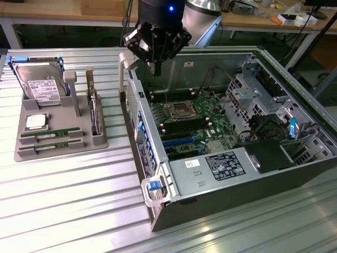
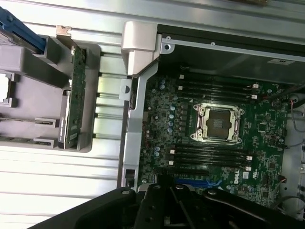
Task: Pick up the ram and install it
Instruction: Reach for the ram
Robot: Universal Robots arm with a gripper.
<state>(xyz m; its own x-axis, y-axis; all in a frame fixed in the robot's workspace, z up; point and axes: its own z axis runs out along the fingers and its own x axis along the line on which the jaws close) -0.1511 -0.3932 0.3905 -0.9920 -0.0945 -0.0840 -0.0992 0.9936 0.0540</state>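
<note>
Table point(image 1: 63, 211): ribbed metal top that carries everything, nearest the exterior view.
Blue latch point(image 1: 154, 184): a blue tab in a pale handle at the near corner of the computer case.
Computer case point(image 1: 237, 200): a dark tower lying on its side with the side panel off, so the inside faces up.
Silver cover point(image 1: 226, 166): a flat cover with a printed label, just inside the near wall of the case.
Grey tray point(image 1: 68, 153): a moulded parts holder on the table, on the exterior view's left, just beside the case.
Near ram stick point(image 1: 52, 146): a thin green stick with a white sticker, standing on its long edge in the tray's front slot.
Far ram stick point(image 1: 50, 135): a second green stick, standing on its long edge in the slot just behind the first.
Processor chip point(image 1: 36, 121): a square silver chip lying flat in the tray, behind the two sticks.
Green board point(image 1: 93, 113): a long board standing on edge in a tray slot on the side towards the case.
Motherboard point(image 1: 216, 129): a green board on the floor of the case.
Processor socket point(image 1: 178, 110): a square metal frame on the motherboard, with long black slots on both sides of it.
Hard drive point(image 1: 43, 87): a silver drive with a white label, leaning at the far end of the tray.
Gripper point(image 1: 157, 71): black, fingers pressed together and pinching nothing, hanging above the case's far corner on the exterior view's left, well apart from both ram sticks.
Workbenches point(image 1: 253, 21): wooden tops with small items, farthest back.
</note>
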